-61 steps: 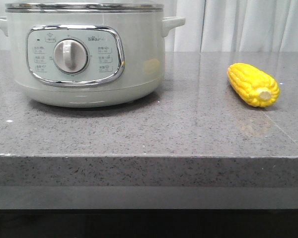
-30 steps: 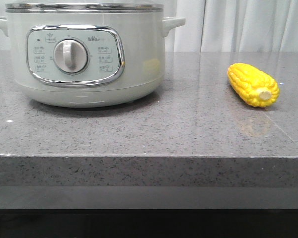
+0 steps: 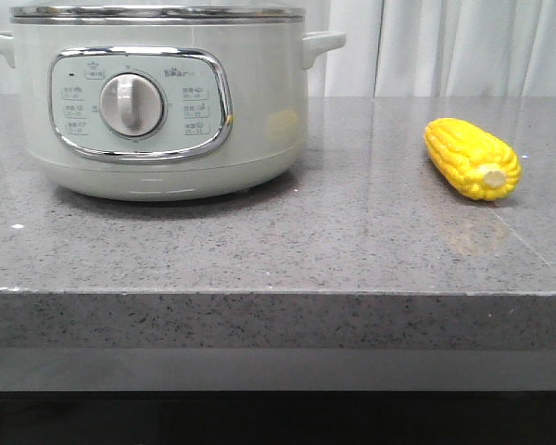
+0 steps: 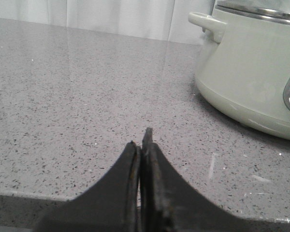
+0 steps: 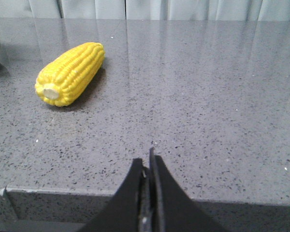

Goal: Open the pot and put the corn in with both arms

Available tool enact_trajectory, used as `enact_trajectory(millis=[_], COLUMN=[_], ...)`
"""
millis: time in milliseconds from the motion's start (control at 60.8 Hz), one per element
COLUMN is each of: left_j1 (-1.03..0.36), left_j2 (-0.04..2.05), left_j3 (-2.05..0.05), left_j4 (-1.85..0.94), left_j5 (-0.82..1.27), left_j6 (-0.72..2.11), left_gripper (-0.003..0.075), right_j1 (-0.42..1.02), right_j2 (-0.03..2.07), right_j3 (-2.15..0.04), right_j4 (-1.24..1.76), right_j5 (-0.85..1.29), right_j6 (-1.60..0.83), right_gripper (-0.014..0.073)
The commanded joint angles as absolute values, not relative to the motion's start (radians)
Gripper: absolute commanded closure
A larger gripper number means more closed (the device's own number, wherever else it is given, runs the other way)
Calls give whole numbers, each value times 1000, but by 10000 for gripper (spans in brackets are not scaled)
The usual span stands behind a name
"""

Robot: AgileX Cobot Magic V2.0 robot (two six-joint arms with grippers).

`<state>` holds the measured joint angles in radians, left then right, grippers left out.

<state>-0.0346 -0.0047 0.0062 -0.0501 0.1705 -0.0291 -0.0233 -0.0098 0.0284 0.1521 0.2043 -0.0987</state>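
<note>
The pot [image 3: 162, 102] fills the upper left of the front view, standing on the grey speckled bench [image 3: 287, 250] with its metal-rimmed lid on and its dial facing forward. The corn [image 3: 472, 158] lies on its side at the right of that frame, well apart from the pot, pale stub end toward the camera. The left tool [image 4: 141, 145] and the right tool [image 5: 147, 166] each have their fingers pressed together, holding nothing, near the bench's front edge.

"Bear" brand mark on the pot [image 3: 157, 102] control panel [image 3: 139, 104], small setting labels around the dial [image 3: 131, 105] unreadable
</note>
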Motion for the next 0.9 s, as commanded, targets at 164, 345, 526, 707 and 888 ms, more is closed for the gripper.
enact_trajectory(millis=[164, 345, 526, 707, 888], left_j1=[-35, -35, -35, -35, -35], left_j2=[-29, -29, -29, -29, 2], left_j3=[7, 7, 7, -3, -158], left_j4=[-59, -59, -59, -59, -59], left_j5=[86, 81, 81, 30, 90], left_j6=[-34, -34, -34, -34, -34], left_gripper=[738, 738, 738, 739, 739], right_j1=[-28, -28, -28, -28, -27], right_j2=[-31, -31, -31, -31, -27], right_j3=[25, 25, 25, 13, -140], right_j4=[145, 145, 145, 145, 120], right_j5=[120, 110, 111, 109, 195], right_j6=[-100, -100, -100, -100, -167], right_gripper=[662, 662, 662, 662, 662])
